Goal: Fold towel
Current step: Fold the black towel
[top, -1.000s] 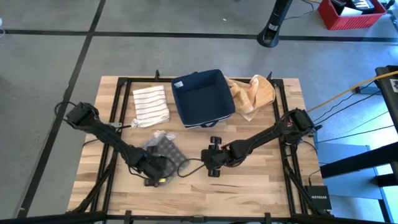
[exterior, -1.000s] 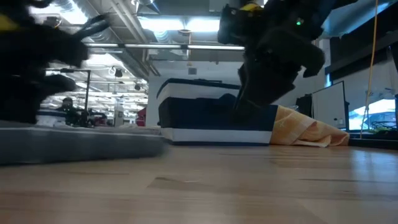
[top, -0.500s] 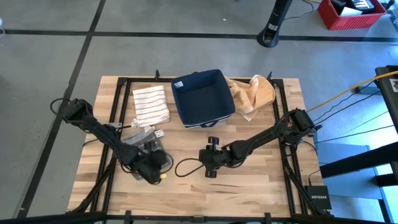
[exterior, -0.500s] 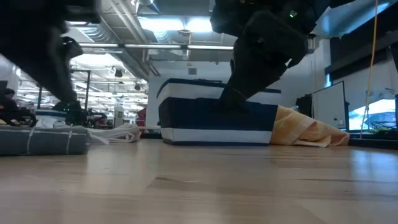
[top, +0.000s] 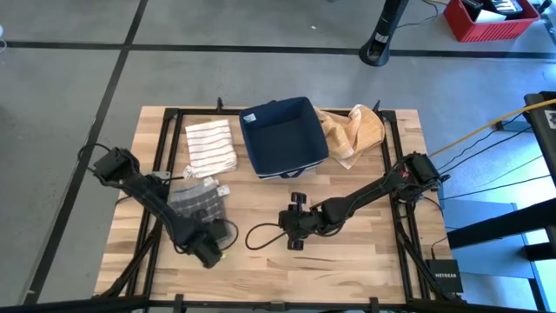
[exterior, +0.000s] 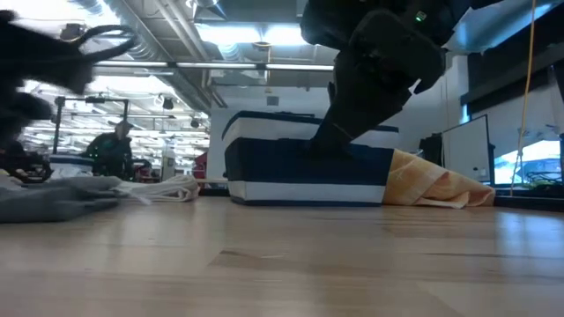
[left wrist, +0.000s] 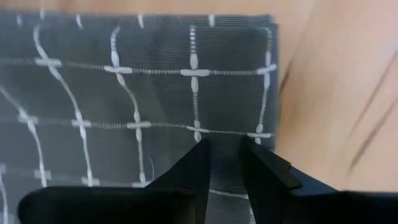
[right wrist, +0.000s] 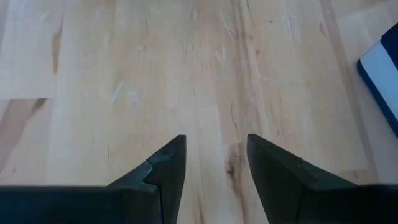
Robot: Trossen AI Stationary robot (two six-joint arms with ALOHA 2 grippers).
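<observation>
The grey cloth towel with a white windowpane check [top: 197, 202] lies folded into a neat rectangle on the left half of the pale wooden counter [top: 347, 252], just in front of the folded white towel with thin brown stripes [top: 211, 146]. In the left wrist view its weave is flat and smooth, with a straight folded edge and a square corner [left wrist: 155, 93]. From the low view it shows as a low grey heap [exterior: 53, 198] at the far left.

The left gripper [top: 208, 250] sits at the towel's near edge. Its fingers [left wrist: 194, 168] stand close together, with only a narrow gap between them, and towel cloth shows in that gap; they appear to pinch the edge.

A second ago the towel was a dark, rumpled square lying farther toward the middle of the counter, beside the left gripper. Half a second ago it was bunched up under the arm. It now rests flat, farther left and nearer the striped towel, and the left gripper is much where it was.

Behind the middle of the counter stands the navy fabric bin with a white band [top: 283, 137], with the crumpled orange cloth [top: 352, 132] to its right; both lie as before.

The right gripper [top: 293, 228] hovers over bare wood near the centre, its fingers [right wrist: 165, 168] parted and holding nothing, much where it was.
</observation>
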